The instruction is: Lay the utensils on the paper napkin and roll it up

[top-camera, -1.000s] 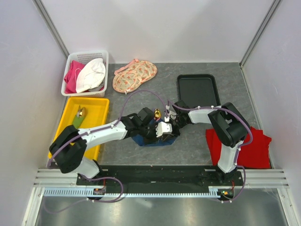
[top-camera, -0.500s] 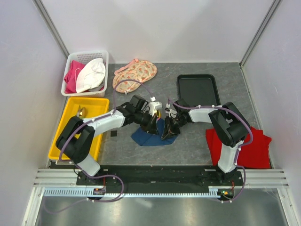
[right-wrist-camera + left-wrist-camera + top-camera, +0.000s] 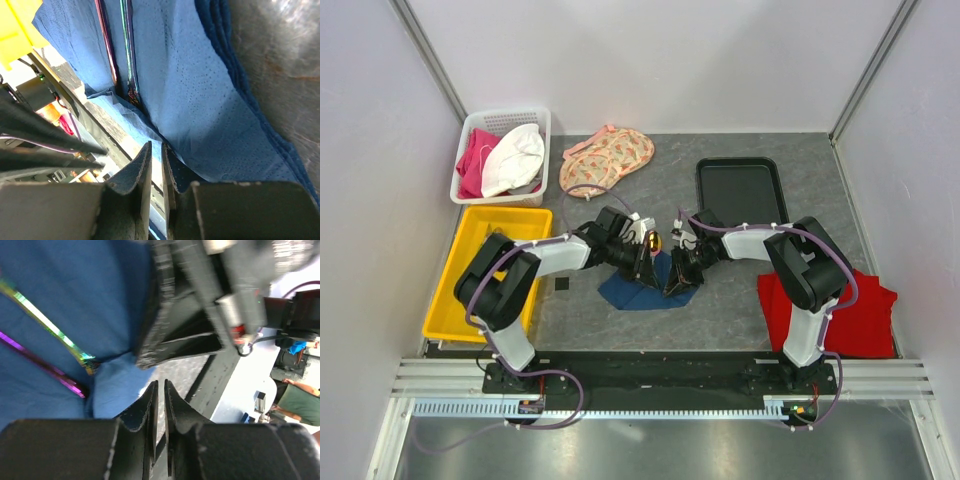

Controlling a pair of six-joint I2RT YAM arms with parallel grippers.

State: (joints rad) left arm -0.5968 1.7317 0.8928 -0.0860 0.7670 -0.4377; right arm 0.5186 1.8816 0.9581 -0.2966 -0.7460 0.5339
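Facing tip-to-tip at paper napkin [image 3: 200, 100] edge: left gripper [image 3: 160, 385], right gripper [image 3: 156, 147] slit-narrow, grip unclear; utensils [image 3: 127, 50] just ahead; black tray [image 3: 705, 200] beside right arm.

I am looking into a robotics lab test cell: plain white panels [image 3: 650, 60] on aluminium posts [image 3: 430, 55] box in a grey worktop [image 3: 720, 300], the left arm [image 3: 550, 257] and right arm [image 3: 752, 243] are bolted to a black base plate [image 3: 660, 370] beside a metal rail [image 3: 650, 408], purple cables [image 3: 620, 197] looping over them
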